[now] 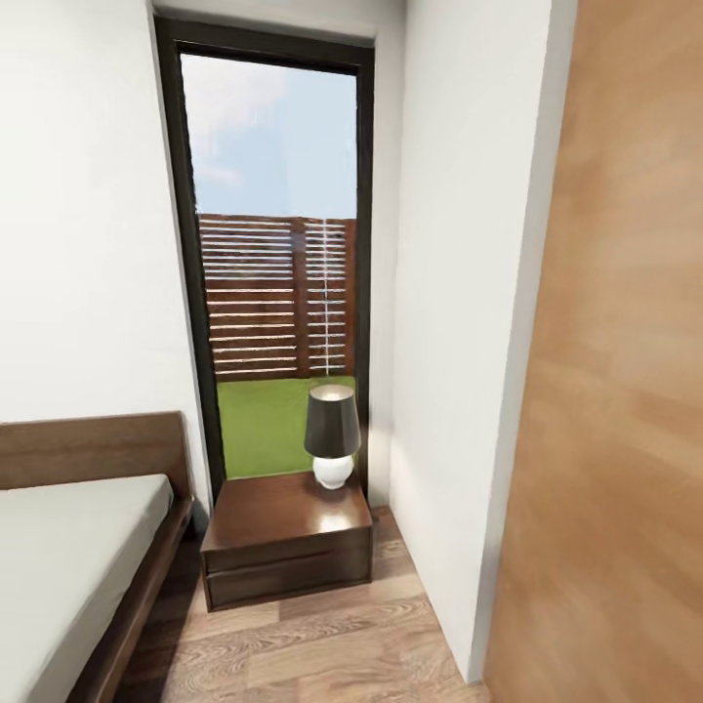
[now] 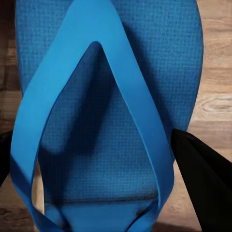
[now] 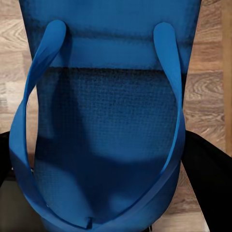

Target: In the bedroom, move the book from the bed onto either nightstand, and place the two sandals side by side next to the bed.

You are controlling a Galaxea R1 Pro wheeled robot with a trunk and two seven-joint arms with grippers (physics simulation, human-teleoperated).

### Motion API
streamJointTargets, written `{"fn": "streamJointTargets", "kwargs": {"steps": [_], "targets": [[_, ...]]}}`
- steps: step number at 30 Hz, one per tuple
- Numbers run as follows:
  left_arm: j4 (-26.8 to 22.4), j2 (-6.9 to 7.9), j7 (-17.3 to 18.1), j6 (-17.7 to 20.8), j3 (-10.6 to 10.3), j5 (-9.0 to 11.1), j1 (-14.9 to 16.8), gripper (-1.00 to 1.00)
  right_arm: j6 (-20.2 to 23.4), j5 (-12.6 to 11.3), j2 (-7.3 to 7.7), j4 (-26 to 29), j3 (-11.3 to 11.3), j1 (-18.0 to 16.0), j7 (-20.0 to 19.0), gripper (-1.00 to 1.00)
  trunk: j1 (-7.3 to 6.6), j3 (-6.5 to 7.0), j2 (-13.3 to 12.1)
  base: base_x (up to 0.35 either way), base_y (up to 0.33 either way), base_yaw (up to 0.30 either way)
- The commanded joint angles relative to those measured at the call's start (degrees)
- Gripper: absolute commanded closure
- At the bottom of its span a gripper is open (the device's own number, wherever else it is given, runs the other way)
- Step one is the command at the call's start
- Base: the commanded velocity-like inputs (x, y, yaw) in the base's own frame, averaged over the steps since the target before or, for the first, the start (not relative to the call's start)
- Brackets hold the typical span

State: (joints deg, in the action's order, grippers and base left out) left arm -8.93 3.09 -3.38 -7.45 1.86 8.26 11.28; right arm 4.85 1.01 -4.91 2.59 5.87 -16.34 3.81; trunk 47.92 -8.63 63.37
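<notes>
A bright blue sandal is filling the left wrist view, its Y-shaped strap facing the camera, with the dark fingers of the left end effector sitting against both edges of the sole, apparently clamping it above the wood plank floor. A second blue sandal is sitting the other way round between the dark fingers of the right end effector, seemingly gripped too.

In the head view, the grey-mattressed bed is lying at eight o'clock. The dark brown nightstand is standing near six o'clock, just beside the bed, carrying a dark-shaded lamp before the tall window.
</notes>
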Motion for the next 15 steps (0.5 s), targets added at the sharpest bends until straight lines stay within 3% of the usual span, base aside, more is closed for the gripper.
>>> {"fn": "streamJointTargets", "kwargs": {"steps": [1, 15], "targets": [[0.1, -0.02, 0.1, -0.2, 0.2, 0.3, 0.1, 1.0, 0.4, 0.1, 0.0, 0.1, 0.5, 0.0, 0.2, 1.0, 0.04, -0.08, 0.1, 0.305, 0.006, 0.286], [0.1, -0.02, 0.0, -0.2, 0.1, 0.3, 0.1, 1.0, 0.4, 0.1, -0.01, 0.1, 0.5, 0.0, 0.2, 1.0, 0.04, -0.08, 0.1, 0.294, 0.001, 0.289]]}}
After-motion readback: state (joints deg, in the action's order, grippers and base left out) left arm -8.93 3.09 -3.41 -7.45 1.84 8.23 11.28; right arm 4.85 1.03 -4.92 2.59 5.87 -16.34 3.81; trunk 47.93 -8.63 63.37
